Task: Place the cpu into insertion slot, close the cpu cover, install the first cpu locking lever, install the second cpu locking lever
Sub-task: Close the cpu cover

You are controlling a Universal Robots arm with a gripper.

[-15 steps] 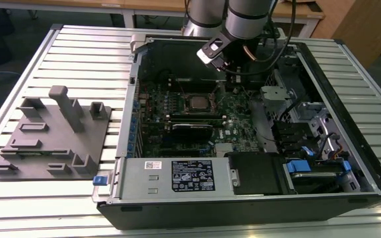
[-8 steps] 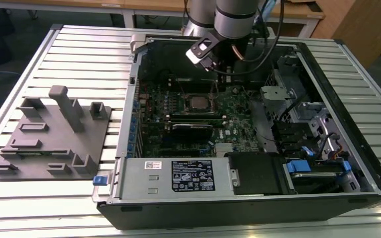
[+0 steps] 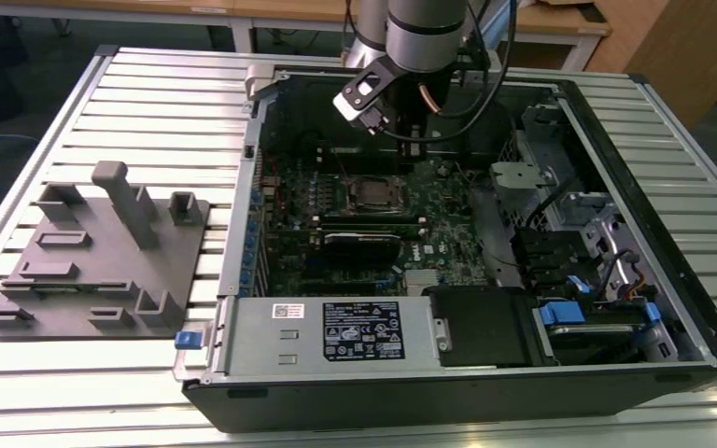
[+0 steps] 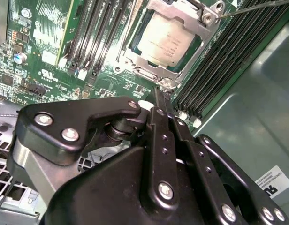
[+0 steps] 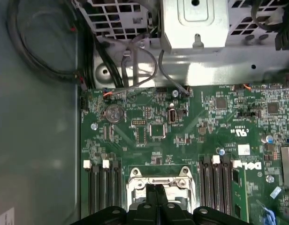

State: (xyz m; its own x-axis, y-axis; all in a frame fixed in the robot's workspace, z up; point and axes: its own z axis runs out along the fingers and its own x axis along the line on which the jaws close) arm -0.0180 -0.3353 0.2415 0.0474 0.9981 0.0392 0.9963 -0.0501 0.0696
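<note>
Cpu [image 4: 164, 42] lies flat, top up.

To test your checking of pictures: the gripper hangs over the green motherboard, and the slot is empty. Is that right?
No. The slot is not empty: the cpu lies in it, framed by the cover, as the second wrist view shows. The gripper does hang over the motherboard.

memory slots [image 4: 95, 33] flanking cpu cover [image 4: 142, 65], open above
</note>
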